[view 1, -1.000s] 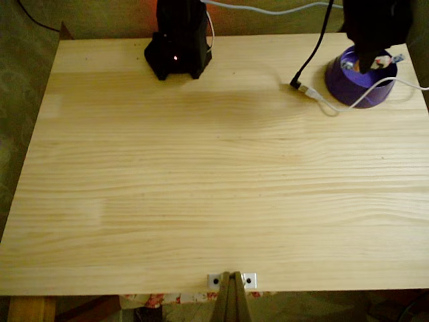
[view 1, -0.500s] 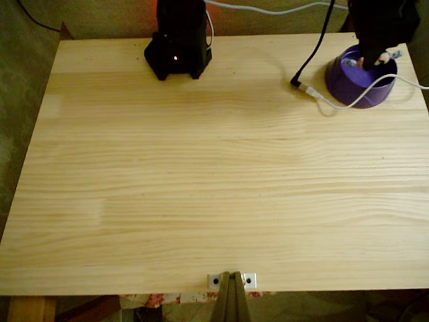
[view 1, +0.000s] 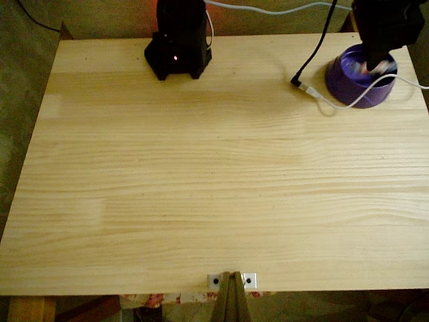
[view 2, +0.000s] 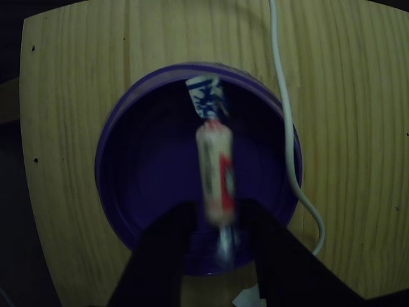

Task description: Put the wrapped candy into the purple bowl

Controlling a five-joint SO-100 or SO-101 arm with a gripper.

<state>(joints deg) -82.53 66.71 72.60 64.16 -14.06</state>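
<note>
- Gripper: positioned over the purple bowl in the other view; fingers spread apart, nothing clamped.
- Wrapped candy: motion-blurred, lengthwise between the finger tips, inside the bowl's outline; contact with bowl floor not determinable.
- Fixed view: bowl at far right table corner, arm above it.
- White cable: draped beside bowl rim.
</note>
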